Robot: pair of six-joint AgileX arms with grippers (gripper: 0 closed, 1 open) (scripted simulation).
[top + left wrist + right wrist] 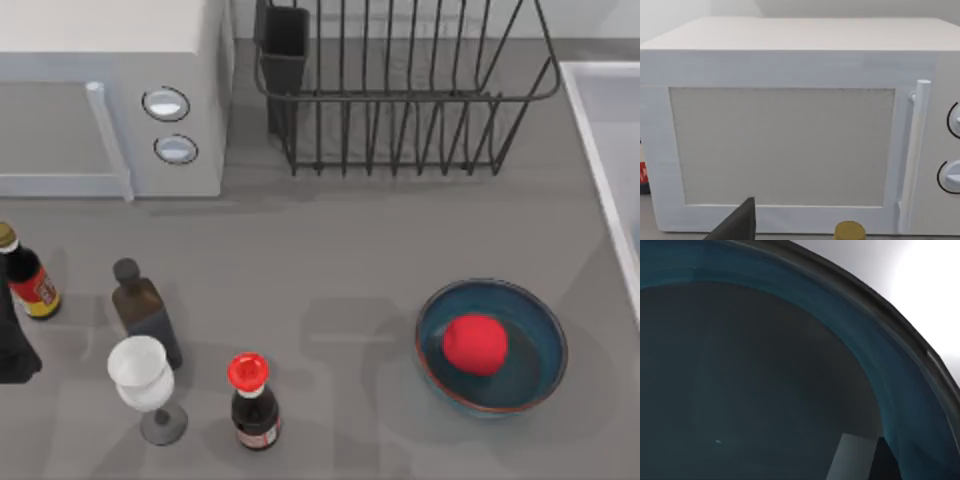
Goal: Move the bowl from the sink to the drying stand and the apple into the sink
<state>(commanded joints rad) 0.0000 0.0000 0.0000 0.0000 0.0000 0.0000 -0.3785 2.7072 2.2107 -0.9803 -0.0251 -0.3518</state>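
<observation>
A teal-blue bowl (pixel 765 365) lies very close under the right wrist camera, with pale sink surface behind its rim. A pale grey finger (pixel 850 457) of my right gripper shows at the bowl's inner wall. The apple (pixel 474 343) is red and round, and sits inside a second, look-alike teal bowl (pixel 537 352) on the counter at the lower right. At the top centre stands the dark wire drying stand (pixel 400 96) with its utensil cup (pixel 285 45). The sink (pixel 598 160) shows its pale rim at the right edge. My left arm (pixel 12 340) is parked at the far left.
A white microwave (pixel 110 100) fills the top left and faces the left wrist camera (pixel 790 145). Clustered at the lower left are a yellow-capped bottle (pixel 25 275), a dark bottle (pixel 145 310), a wine glass (pixel 140 375) and a red-capped bottle (pixel 252 400).
</observation>
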